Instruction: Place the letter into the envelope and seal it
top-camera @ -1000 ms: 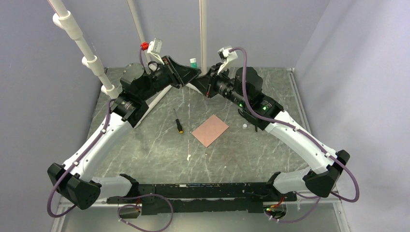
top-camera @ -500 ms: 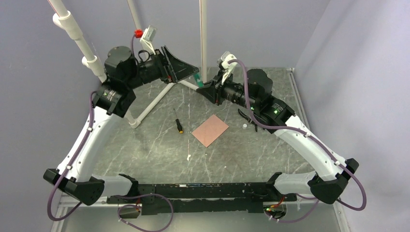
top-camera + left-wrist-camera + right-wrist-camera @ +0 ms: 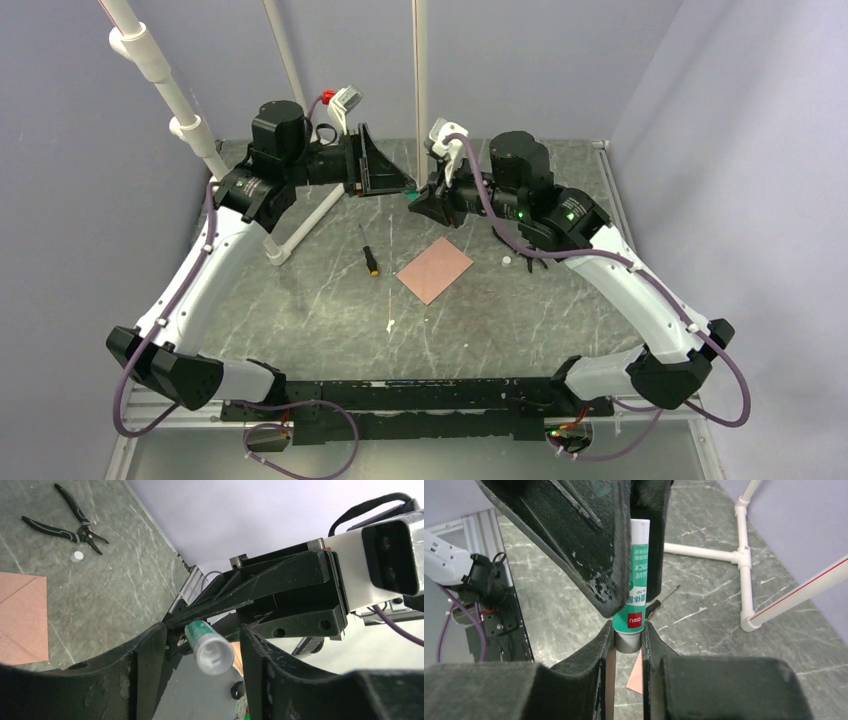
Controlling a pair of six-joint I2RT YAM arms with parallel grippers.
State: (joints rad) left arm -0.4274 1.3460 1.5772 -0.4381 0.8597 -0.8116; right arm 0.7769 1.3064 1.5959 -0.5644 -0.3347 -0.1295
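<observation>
The salmon-pink envelope (image 3: 434,270) lies flat on the table's middle; it also shows in the left wrist view (image 3: 22,617), and a corner shows in the right wrist view (image 3: 636,677). No separate tan letter shows. My right gripper (image 3: 424,197) (image 3: 629,640) is shut on the base of a green glue stick (image 3: 638,580), held in the air behind the envelope. My left gripper (image 3: 398,182) (image 3: 202,672) is open, and its fingers (image 3: 150,670) stand on either side of the stick's white end (image 3: 214,653) with a gap on each side.
A black-and-yellow screwdriver (image 3: 369,255) lies left of the envelope, with a small white stick (image 3: 389,324) nearer me. Black pliers (image 3: 70,527) and a small white cap (image 3: 76,556) lie right of the envelope. A white pipe frame (image 3: 300,225) stands at the back left.
The right gripper has brought the glue stick down and nearer. The left gripper has come nearer and turned so that its fingers stand round the stick's free end. The envelope has not moved.
</observation>
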